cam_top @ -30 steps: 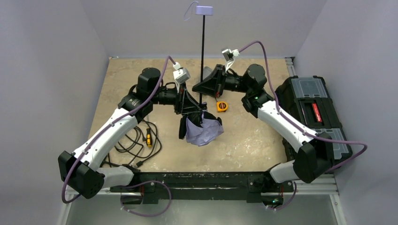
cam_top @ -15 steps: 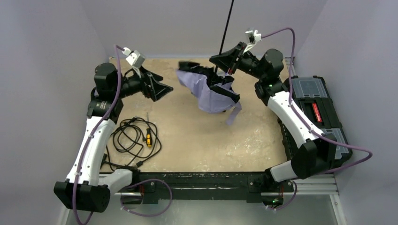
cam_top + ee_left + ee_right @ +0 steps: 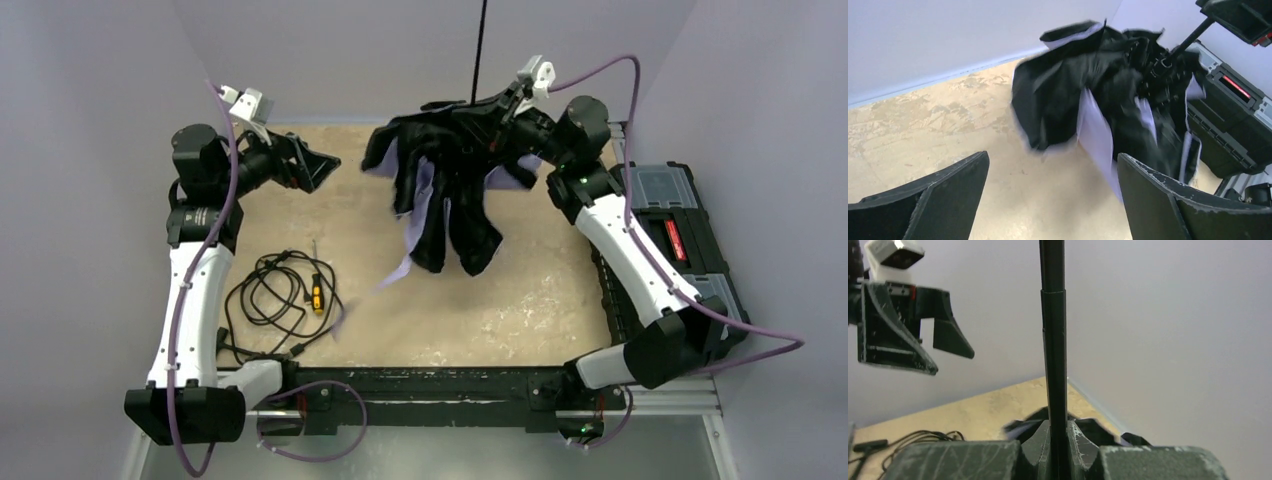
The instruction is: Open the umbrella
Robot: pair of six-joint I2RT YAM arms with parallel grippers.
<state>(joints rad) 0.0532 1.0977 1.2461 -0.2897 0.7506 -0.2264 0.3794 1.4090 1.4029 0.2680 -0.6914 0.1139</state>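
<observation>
Umbrella hanging limp; right wrist view shows right end effector clamped on shaft; left end effector apart.

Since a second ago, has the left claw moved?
Yes. The left claw has swung left, away from the toolbox, and now hangs open, clear of the umbrella.

Left gripper hangs agape far left; right gripper, raised far right, pinches the umbrella

The overhead camera looks down from behind; both close wrist cameras share the umbrella with it.
</observation>
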